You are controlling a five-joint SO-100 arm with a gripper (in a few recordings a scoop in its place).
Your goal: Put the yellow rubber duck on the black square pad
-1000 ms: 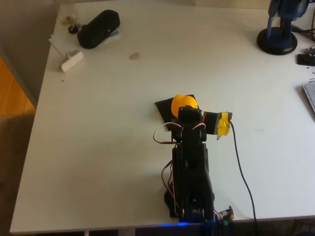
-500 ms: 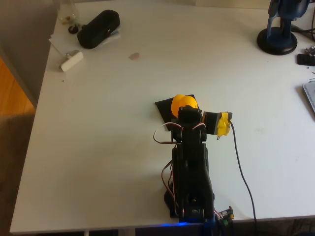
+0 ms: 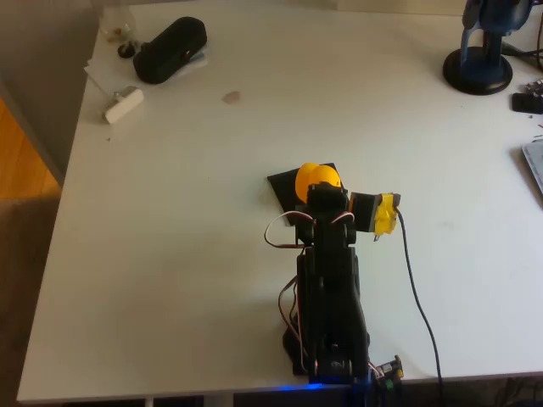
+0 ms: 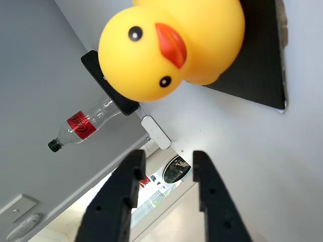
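Observation:
The yellow rubber duck point(image 4: 171, 45) sits on the black square pad point(image 4: 257, 65), its beak and eyes turned toward the wrist camera. My gripper point(image 4: 167, 157) is nearly shut, both black fingers a short way back from the duck and touching nothing. In the overhead view the duck point(image 3: 316, 179) rests on the pad point(image 3: 283, 184) just beyond the black arm's front end, near the table's middle. The arm covers the near part of the pad there.
A black oblong pouch point(image 3: 170, 49) and a small white block point(image 3: 124, 104) lie at the table's far left corner. A blue stand point(image 3: 479, 64) is at the far right. A cable point(image 3: 416, 288) runs along the arm's right side. A plastic bottle point(image 4: 83, 125) shows behind the pouch.

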